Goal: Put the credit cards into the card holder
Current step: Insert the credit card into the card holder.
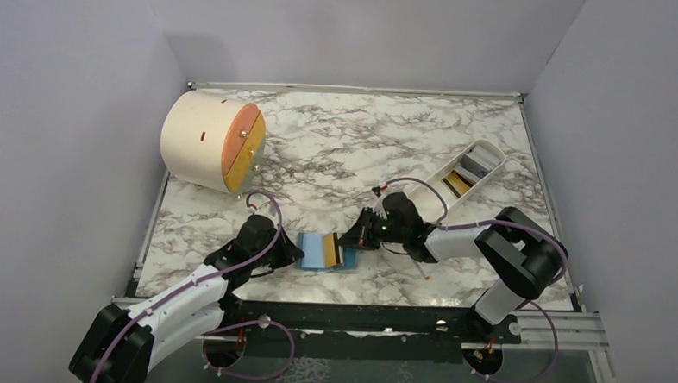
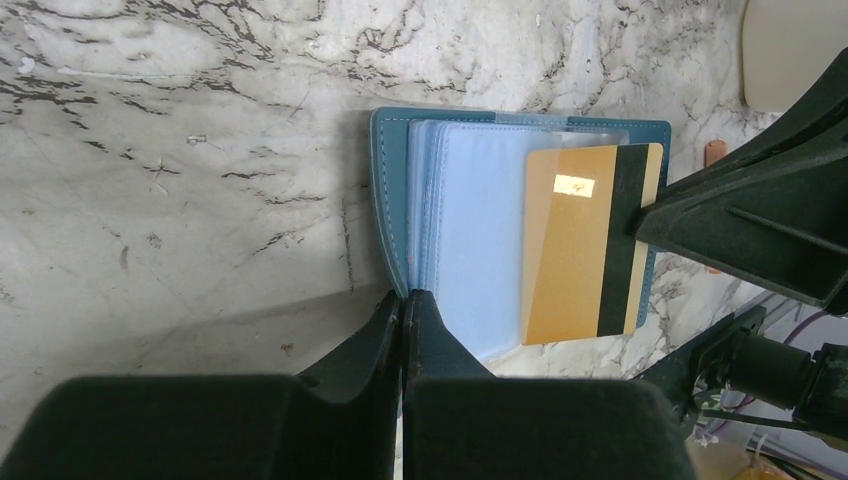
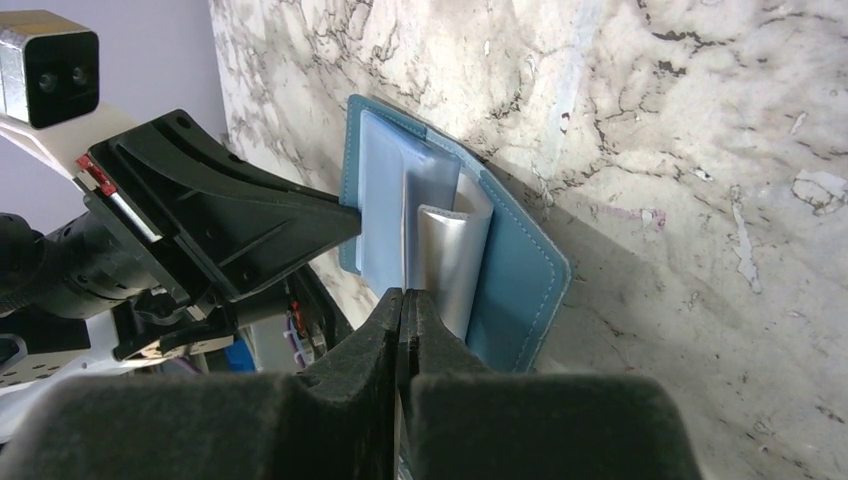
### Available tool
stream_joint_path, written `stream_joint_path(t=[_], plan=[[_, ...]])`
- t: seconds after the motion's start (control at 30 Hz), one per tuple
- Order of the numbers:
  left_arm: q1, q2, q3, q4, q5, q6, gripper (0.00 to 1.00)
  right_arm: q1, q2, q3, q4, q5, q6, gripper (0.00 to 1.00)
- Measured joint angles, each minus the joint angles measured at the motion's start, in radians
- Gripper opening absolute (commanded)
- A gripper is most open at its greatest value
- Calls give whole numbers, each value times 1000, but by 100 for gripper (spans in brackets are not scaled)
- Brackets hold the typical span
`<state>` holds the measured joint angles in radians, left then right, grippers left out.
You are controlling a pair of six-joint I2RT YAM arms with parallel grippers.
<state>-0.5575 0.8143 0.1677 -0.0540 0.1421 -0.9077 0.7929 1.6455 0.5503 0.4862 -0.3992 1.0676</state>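
Closed tight: left claw (image 2: 405,300), fingertips pressed together right at the left edge of the card holder (image 2: 392,200), touching the teal cover beside the pale blue sleeves (image 2: 470,230); cannot tell if gripping the cover or merely pressing on it. Closed as well: right claw (image 1: 353,240), pinching the gold credit card (image 2: 572,250) by its right end, just beside the dark stripe. Holds that card at a slant over the right half of the open holder, on top of the sleeves, striped side up, small bright glint on the gold; cannot tell if tucked into a pocket or only resting on the plastic. Card holder position: spread open on the marbled desk (image 1: 346,149), near the front edge, about midway between left and right, directly between the two claws, teal cover down, sleeves fanned upward, one clear sleeve curling up in the right wrist view. Farther right and farther back, well apart from the holder: white oblong tray (image 1: 498,155), set at a slant, with more credit cards (image 1: 457,185) in its compartments, one gold, others grey and pale. Far left: round cream drum (image 1: 195,138) on its side, orange end facing right.
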Motion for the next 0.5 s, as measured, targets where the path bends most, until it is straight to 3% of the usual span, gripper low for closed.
stream_joint_path(t=[0.5], plan=[[0, 1, -17, 28, 32, -54, 0, 24, 32, 0, 66, 39, 2, 1]])
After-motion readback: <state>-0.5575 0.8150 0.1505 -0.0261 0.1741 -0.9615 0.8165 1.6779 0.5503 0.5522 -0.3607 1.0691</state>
